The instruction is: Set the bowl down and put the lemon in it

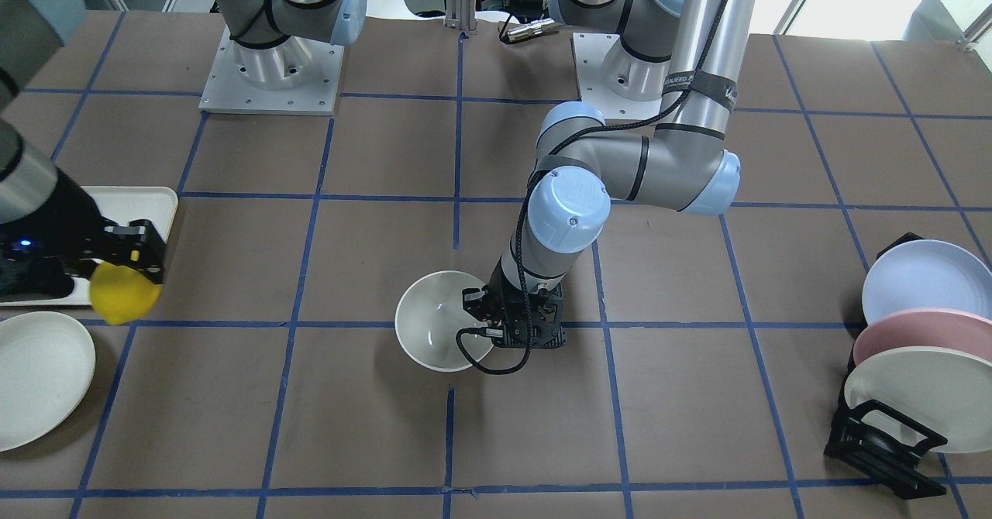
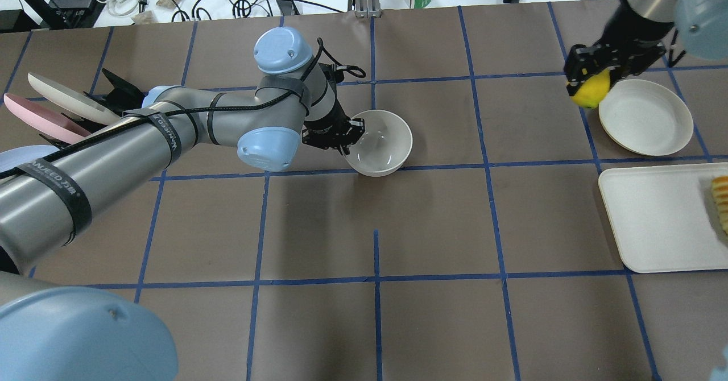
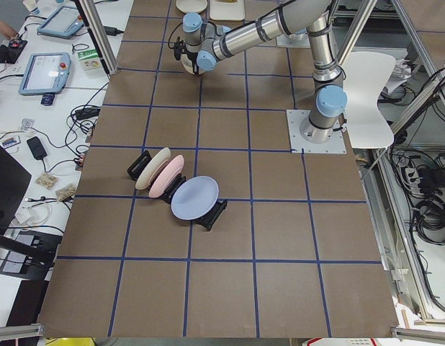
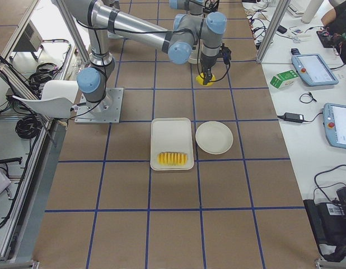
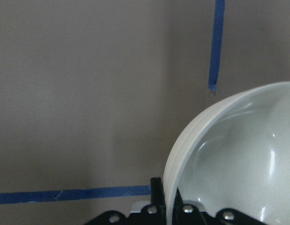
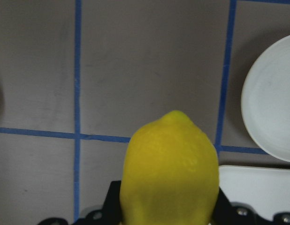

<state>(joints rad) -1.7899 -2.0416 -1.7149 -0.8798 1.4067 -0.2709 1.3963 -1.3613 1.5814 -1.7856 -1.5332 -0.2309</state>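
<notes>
Going across from the robot's left: a black rack (image 2: 116, 92) holds three plates (image 2: 62, 98) on edge, off-white, pink and pale blue. The left arm (image 2: 199, 125) reaches out to mid-worktop (image 2: 432, 227). The left jaws are pinched narrow on the bowl (image 2: 380, 141) at the rim on that side, one finger inside and one outside. Bowl's mouth-up, right by a blue tape line near the centre; can't tell if it's fully set down or a touch lifted.

Well apart from it, far right, the right arm (image 2: 642, 11) comes in and the right jaws are clamped on the lemon (image 2: 588, 92), pointy tip facing away from them. It's just beside a flat plate (image 2: 645, 116). Closer to the robot sits a tray (image 2: 654, 222) with sliced food (image 2: 721, 202) at its right edge.
</notes>
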